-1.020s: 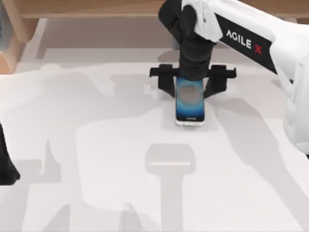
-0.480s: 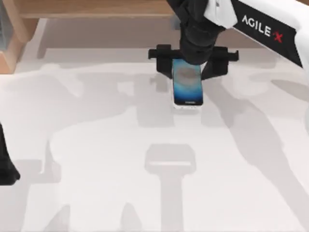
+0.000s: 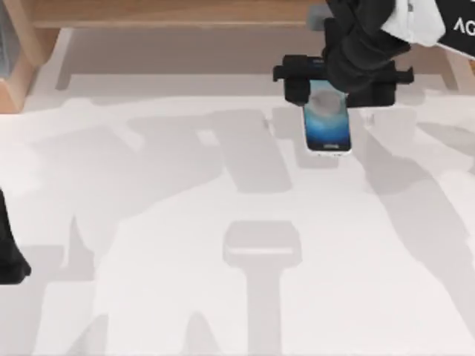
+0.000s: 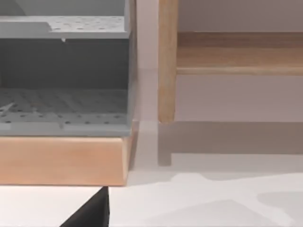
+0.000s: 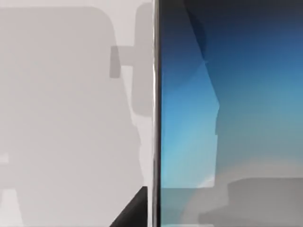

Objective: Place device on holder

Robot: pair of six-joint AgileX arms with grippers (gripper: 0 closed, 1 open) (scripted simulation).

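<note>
Top view shows our right end effector [image 3: 327,76] pinching the smartphone [image 3: 328,126] above the white surface [image 3: 148,222]. Our left end effector [image 3: 9,252] sits parked at the left edge; we cannot tell its state.

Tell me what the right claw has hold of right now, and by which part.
The right claw holds the phone by its dark top end, one finger on each long side; the silver-white bottom end hangs free above the table.

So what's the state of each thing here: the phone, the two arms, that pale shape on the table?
Phone: lifted, screen glowing, held at its top end.
Right gripper: jaws shut on the phone, near the table's far edge.
Left arm: parked at the left edge.
Pale shape: only a shadow on the table.
</note>
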